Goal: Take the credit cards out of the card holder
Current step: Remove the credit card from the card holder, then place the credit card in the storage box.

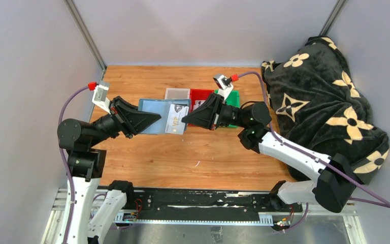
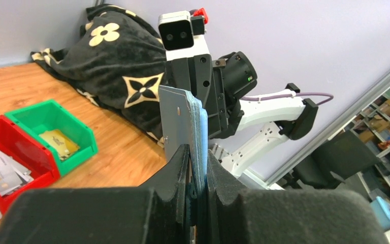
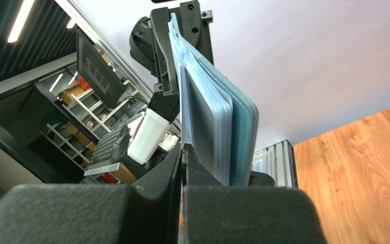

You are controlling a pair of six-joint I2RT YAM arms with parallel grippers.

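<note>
The slate-blue card holder (image 1: pixel 152 111) is held open above the table, and my left gripper (image 1: pixel 156 120) is shut on its left edge. In the left wrist view the holder (image 2: pixel 180 119) stands edge-on between my left gripper's (image 2: pixel 198 165) fingers. A silver-grey credit card (image 1: pixel 176 118) with print on it lies over the holder's right part and sticks out past its edge. My right gripper (image 1: pixel 185 121) is shut on that card's right end. In the right wrist view my right gripper (image 3: pixel 183 155) is closed beside the holder's layered pockets (image 3: pixel 236 132).
A white bin (image 1: pixel 176 93), a red bin (image 1: pixel 201 95) with loose cards and a green bin (image 1: pixel 233 96) stand behind the grippers. A black flowered blanket (image 1: pixel 325 112) fills the right side. Grey walls close in the left, back and right.
</note>
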